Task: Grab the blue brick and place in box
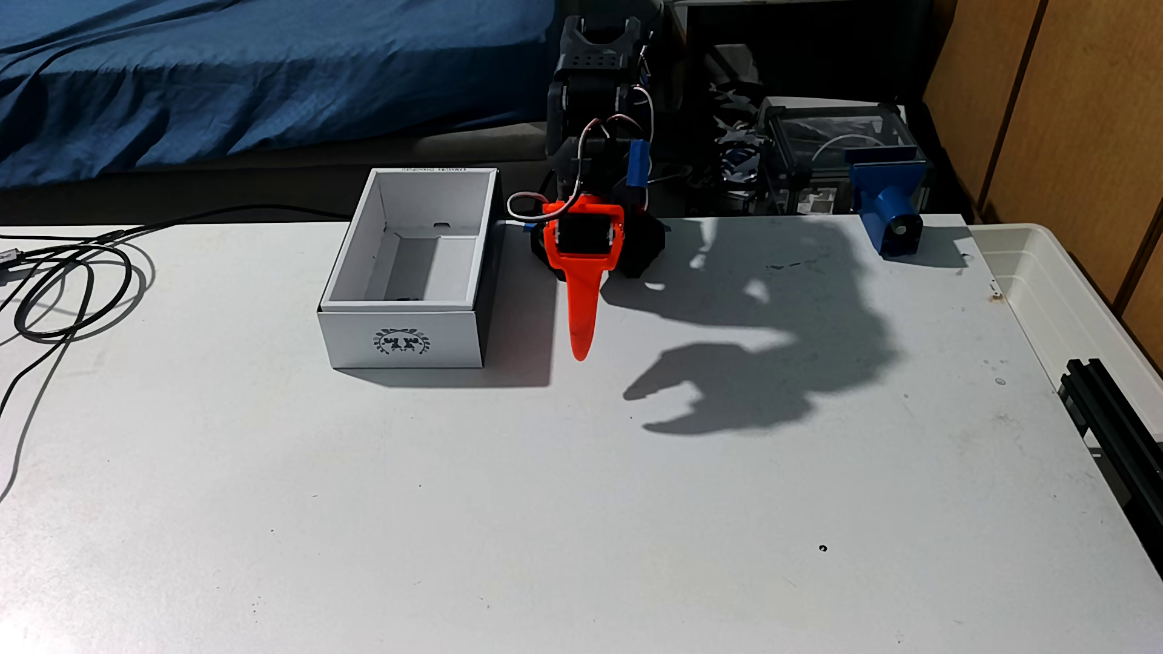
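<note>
While the orange pincer (pixel 580 352) hangs point-down just beside the box (pixel 403 333), on its right in the fixed view, I cannot tell if its jaws are spread or pressed together. A small dark shape (pixel 403 297) low inside the box, behind its emblem wall, may be the blue brick; the tabletop (pixel 566 503) near the box carries no brick, so the drop looks done.

A white table (pixel 566 503) is seen carrying the box (pixel 409 270) near its far edge. Left of the box, coiled black cables (pixel 69 283) are laid; well right of it, a blue mount (pixel 890 207) is clamped at the edge.
</note>
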### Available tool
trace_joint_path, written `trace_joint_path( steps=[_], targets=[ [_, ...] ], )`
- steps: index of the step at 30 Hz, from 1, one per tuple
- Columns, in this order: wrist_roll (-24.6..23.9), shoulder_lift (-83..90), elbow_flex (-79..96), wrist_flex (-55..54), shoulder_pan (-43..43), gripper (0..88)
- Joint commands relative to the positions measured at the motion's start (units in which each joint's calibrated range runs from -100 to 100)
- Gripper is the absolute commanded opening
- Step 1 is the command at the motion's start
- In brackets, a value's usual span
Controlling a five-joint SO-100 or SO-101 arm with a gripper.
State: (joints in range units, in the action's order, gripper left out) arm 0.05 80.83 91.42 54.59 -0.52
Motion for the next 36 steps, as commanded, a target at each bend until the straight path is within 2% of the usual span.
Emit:
trace_joint_path(
  steps=[1, 4, 27, 33, 36],
  targets=[
    [0.2, 0.4, -0.2, -2.6, -0.7, 4.9],
    [0.2, 0.4, -0.2, -4.7, -0.7, 0.6],
    [-1.0, 0.4, 4.8, -19.0, -0.9, 0.8],
    [-1.7, 9.9, 8.2, -18.3, -0.6, 0.8],
    [-1.8, 15.6, 8.2, -14.0, -0.4, 0.8]
  ],
)
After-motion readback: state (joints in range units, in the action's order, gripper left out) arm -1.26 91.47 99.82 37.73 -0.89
